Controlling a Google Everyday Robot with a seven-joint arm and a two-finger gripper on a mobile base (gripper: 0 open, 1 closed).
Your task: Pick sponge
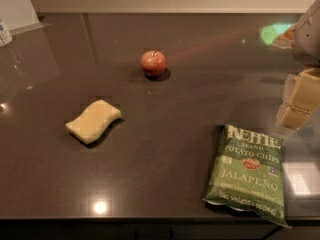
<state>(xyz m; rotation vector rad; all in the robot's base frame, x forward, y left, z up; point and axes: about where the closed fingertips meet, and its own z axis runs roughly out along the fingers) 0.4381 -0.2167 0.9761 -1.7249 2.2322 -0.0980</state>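
The sponge (93, 121) is a pale yellow flat foam block with wavy long sides. It lies flat on the dark countertop (165, 149) at the left of middle. My gripper (296, 101) hangs at the far right edge of the view, above the counter and far to the right of the sponge. It touches nothing.
A red apple (153, 63) stands behind and to the right of the sponge. A green bag of jalapeño potato chips (247, 174) lies at the front right, just below my gripper. A white bottle (5, 33) stands at the far left edge. The counter's front edge runs along the bottom.
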